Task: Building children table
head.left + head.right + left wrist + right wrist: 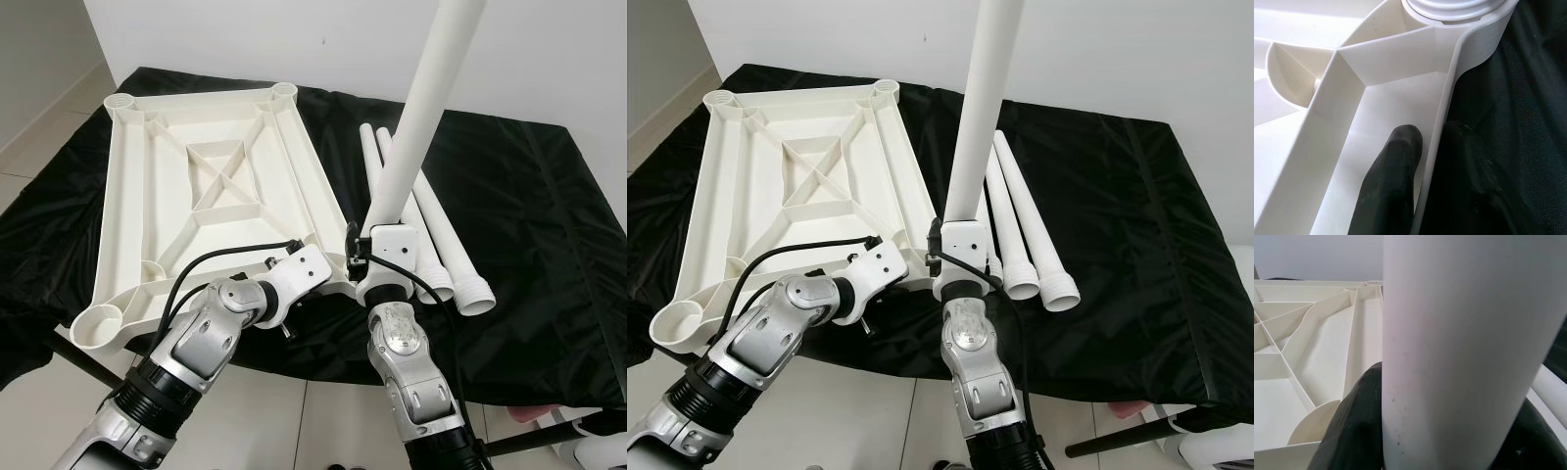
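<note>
Black cloth [529, 196] covers the work surface across the frame, and on it, upper left to centre, lies the white tabletop [211, 186] upside down, ribs up, with three spare legs [1024, 230] lying just right of centre. At the tabletop's near right corner the upright table leg [416, 117] rises toward the top edge, its long axis nearly vertical over the corner socket [1469, 19], its threaded end seated there. Right gripper [1440, 431] has its fingers pressed around that leg directly above the socket, while the left gripper [1435, 161] pinches the tabletop's rim just beside it.
</note>
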Tool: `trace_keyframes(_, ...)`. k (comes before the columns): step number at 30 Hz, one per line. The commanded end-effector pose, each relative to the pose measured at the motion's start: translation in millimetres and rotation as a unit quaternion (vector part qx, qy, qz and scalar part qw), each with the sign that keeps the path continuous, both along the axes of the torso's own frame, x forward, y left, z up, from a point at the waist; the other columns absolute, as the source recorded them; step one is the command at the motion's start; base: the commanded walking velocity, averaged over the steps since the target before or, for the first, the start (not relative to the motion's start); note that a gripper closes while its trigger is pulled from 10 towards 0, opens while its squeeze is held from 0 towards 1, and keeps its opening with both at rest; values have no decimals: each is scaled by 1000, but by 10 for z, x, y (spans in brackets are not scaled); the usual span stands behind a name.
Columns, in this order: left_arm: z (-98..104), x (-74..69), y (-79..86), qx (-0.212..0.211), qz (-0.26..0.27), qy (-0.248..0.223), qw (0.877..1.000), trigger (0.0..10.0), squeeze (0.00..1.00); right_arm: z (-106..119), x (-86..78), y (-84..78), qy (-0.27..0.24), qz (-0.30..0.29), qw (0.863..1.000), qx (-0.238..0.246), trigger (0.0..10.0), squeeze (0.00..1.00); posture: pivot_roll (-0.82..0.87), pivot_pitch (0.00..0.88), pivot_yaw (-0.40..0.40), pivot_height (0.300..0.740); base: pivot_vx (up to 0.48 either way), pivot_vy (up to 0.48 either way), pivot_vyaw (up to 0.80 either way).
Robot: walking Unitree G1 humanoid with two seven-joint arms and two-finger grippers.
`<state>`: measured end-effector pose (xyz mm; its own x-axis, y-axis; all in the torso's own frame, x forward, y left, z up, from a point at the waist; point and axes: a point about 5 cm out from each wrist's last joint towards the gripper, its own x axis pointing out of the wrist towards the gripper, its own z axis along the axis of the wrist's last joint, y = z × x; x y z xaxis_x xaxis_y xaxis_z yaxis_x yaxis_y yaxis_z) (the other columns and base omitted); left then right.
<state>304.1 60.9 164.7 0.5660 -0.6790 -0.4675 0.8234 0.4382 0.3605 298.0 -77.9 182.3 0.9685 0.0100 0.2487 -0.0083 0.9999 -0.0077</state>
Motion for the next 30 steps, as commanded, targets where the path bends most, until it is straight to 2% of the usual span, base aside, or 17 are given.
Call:
trace_keyframes(1, -14, -85, -96, -5, -38, 12, 999, 10000, 0, -190, -9, -37, 50, -30, 998, 20, 10000, 122, -72, 156, -17, 740, 0, 0, 0)
trace_keyframes(2, -13, -83, -96, -5, -38, 11, 999, 10000, 0, -185, -12, -43, 47, -31, 998, 17, 10000, 310, -73, 156, -17, 740, 0, 0, 0)
trace_keyframes(6, -10, -79, -96, -5, -38, 11, 999, 10000, 0, -181, -15, -45, 44, -35, 998, 15, 10000, 314, -74, 156, -16, 740, 0, 0, 0)
trace_keyframes(7, -7, -77, -97, -5, -38, 11, 999, 10000, 0, -173, -17, -40, 41, -31, 999, 16, 10000, 867, -74, 156, -15, 740, 0, 0, 0)
trace_keyframes(8, -5, -74, -98, -5, -38, 10, 999, 10000, 0, -163, -19, -39, 37, -34, 999, 13, 10000, 1000, -74, 156, -15, 740, 0, 0, 0)
trace_keyframes(25, -1, -74, -108, -8, -37, 10, 999, 10000, 0, -107, -23, -8, 19, -13, 1000, 11, 10000, 1000, -75, 156, -17, 740, 0, 0, 0)
trace_keyframes(26, -2, -72, -108, -8, -37, 10, 999, 10000, 0, -101, -23, -25, 18, -8, 1000, 9, 10000, 0, -78, 156, -16, 740, 0, 0, 0)
trace_keyframes(30, 0, -70, -109, -8, -38, 10, 999, 10000, 0, -97, -30, -40, 17, 2, 1000, 10, 10000, 0, -80, 156, -15, 740, 0, 0, 0)
